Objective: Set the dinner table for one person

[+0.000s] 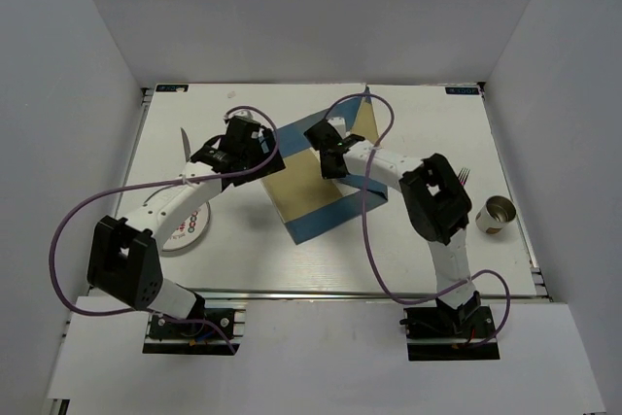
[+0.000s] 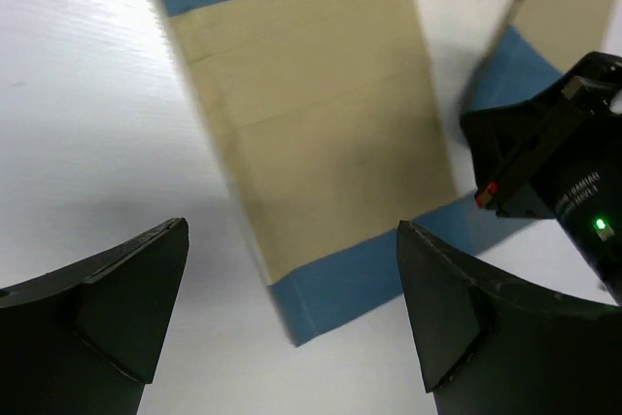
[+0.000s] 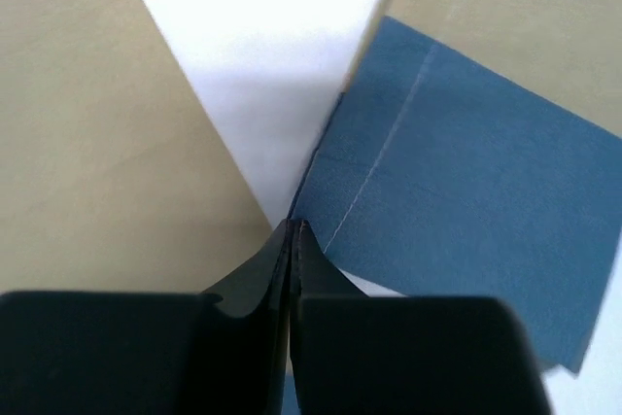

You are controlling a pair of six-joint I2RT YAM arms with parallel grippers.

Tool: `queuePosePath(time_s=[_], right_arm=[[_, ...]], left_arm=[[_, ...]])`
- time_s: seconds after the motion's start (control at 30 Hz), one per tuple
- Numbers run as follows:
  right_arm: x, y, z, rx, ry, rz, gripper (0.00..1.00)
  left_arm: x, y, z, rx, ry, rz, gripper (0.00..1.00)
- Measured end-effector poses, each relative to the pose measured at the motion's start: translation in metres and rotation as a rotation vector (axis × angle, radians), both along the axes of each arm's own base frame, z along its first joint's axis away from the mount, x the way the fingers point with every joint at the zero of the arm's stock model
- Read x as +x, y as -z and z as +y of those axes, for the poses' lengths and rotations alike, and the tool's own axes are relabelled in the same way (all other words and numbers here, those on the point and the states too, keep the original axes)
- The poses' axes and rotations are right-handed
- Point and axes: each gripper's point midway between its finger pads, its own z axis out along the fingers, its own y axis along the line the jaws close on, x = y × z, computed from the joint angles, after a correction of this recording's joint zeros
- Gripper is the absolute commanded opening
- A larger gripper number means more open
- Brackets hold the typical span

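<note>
The dinner table [image 1: 418, 250] is a white tabletop. On it lies a tan placemat [image 1: 311, 191] with a blue border, its near right corner raised and folded over. My right gripper [image 1: 331, 162] is shut on that cloth. In the right wrist view its jaws [image 3: 294, 228] pinch the edge where the blue border [image 3: 466, 162] folds up. My left gripper [image 1: 255, 141] hovers open over the placemat's left corner. In the left wrist view the blue corner [image 2: 321, 298] lies between the spread fingers [image 2: 292, 308], apart from them.
A white plate [image 1: 185, 232] sits partly under the left arm at the near left. A knife [image 1: 184, 143] lies at the far left. A fork [image 1: 465, 176] and a metal cup [image 1: 497, 214] are at the right. The right gripper's body [image 2: 554, 182] shows in the left wrist view.
</note>
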Motion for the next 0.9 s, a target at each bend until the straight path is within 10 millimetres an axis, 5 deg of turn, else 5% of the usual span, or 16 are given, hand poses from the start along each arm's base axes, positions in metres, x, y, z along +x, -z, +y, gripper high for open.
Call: queuePosePath(time_s=[0.17, 0.3, 0.4, 0.47, 0.73, 0.9], right_arm=[[-0.005, -0.054, -0.027, 0.129, 0.063, -0.065, 0.0], [0.013, -0.1, -0.077, 0.214, 0.191, -0.174, 0.0], [0.013, -0.102, -0.125, 0.212, 0.295, -0.204, 0.0], [0.003, -0.09, -0.152, 0.173, 0.346, -0.183, 0.0], [-0.052, -0.048, -0.207, 0.05, 0.448, -0.094, 0.0], [-0.077, -0.049, -0.223, 0.037, 0.474, -0.113, 0.0]], left_arm=[[0.019, 0.009, -0.055, -0.195, 0.147, -0.003, 0.97], [0.036, 0.049, -0.114, -0.41, 0.271, 0.063, 0.95], [0.038, 0.092, -0.132, -0.454, 0.282, 0.154, 0.95], [0.043, 0.097, -0.144, -0.499, 0.285, 0.182, 0.95], [0.074, 0.103, -0.141, -0.398, 0.117, 0.27, 0.97], [0.111, 0.108, -0.097, -0.194, -0.097, 0.261, 0.98]])
